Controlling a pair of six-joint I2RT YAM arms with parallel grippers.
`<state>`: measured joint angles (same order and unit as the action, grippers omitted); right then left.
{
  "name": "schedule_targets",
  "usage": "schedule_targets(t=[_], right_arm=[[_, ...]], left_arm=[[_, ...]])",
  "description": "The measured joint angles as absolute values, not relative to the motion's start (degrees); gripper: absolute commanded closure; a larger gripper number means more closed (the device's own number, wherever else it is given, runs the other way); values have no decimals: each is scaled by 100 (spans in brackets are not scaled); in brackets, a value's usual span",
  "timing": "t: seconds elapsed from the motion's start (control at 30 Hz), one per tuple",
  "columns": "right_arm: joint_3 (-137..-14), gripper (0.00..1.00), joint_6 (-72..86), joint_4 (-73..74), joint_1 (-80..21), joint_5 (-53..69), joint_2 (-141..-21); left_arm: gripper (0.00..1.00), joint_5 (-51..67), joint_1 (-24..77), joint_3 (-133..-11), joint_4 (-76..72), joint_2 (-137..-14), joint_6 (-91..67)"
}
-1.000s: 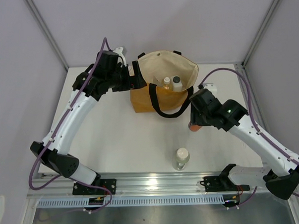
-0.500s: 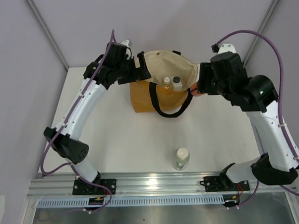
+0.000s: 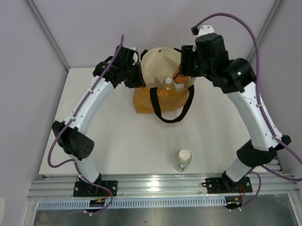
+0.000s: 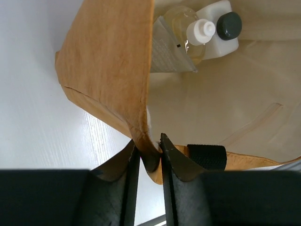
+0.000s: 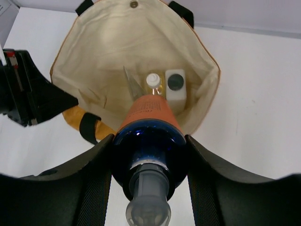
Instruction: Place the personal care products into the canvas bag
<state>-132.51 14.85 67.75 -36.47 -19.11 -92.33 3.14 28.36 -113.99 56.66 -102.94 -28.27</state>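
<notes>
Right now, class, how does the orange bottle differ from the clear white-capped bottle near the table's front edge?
The orange bottle is gripped by the right gripper above the canvas bag; the clear white-capped bottle stands free on the table. One is orange and blue, grey-capped; the other clear, white-capped. Neither rests inside the bag yet.

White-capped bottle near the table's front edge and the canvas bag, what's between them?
Bare table, per the top view, save the black handle loop.

Orange bottle [image 5: 149,113] over open canvas bag [image 3: 140,101], yellowish bottle [image 4: 180,20] inside, clear bottle [image 3: 183,160] apart
</notes>
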Motion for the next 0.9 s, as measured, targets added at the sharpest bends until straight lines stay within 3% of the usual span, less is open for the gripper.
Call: schedule_targets(t=[0.3,0.63,0.9], right_arm=[[-12213,100,1232,5148,-3575,-1240,-10267],[-11356,100,1041,3186,-3778,-672,-10639],[-10923,100,1033,2985,-3815,-478,-11133]], left_arm=[[78,384,2836,-10116,5256,-9378,-2825],[71,550,2836,-9303,4783,-8932,-2869],[70,602,2836,-9299,4764,-8925,-2899]])
